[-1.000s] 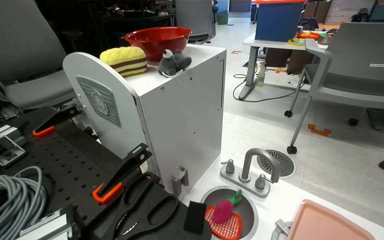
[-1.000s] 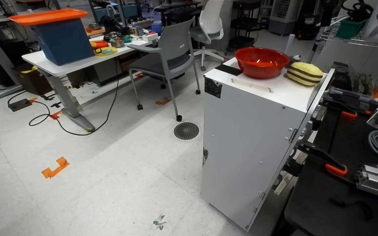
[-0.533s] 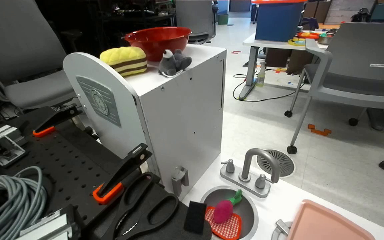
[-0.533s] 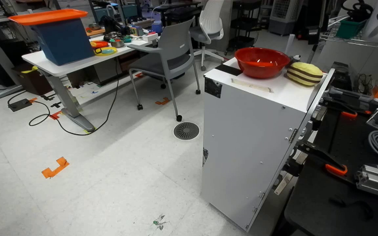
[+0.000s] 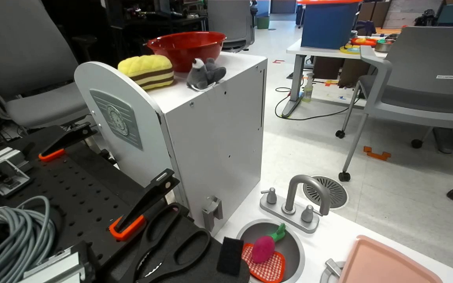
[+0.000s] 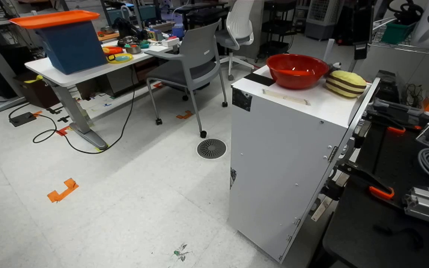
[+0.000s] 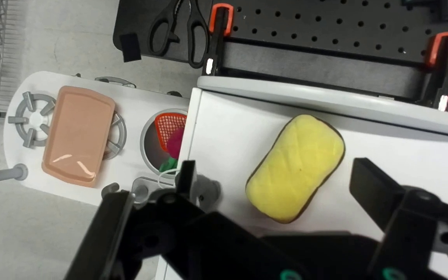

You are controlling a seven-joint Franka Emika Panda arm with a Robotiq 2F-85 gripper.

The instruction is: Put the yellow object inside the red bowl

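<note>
The yellow object (image 5: pixel 146 70) is an oblong plush lump with brown bands, lying on top of the white cabinet. It shows in both exterior views (image 6: pixel 346 83) and from above in the wrist view (image 7: pixel 296 167). The glossy red bowl (image 5: pixel 187 49) stands upright beside it in both exterior views (image 6: pixel 297 72); its inside shows no yellow object. The bowl is not visible in the wrist view. My gripper (image 7: pixel 277 181) is open above the cabinet top, its fingers wide apart. The yellow object appears between and beyond the fingertips, apart from both. I cannot make out the gripper clearly in the exterior views.
A grey plush toy (image 5: pixel 205 74) sits near the bowl and by one finger in the wrist view (image 7: pixel 208 192). A raised curved panel (image 7: pixel 325 103) edges the cabinet beside the yellow object. Orange-tipped clamps (image 5: pixel 128 228), a sink (image 5: pixel 299 255) and a pink tray (image 5: pixel 387 263) are lower down.
A dark upright shape behind the cabinet in an exterior view has shifted and looks wider; I cannot tell whether it is my arm. The yellow object, bowl and grey toy have not moved.
</note>
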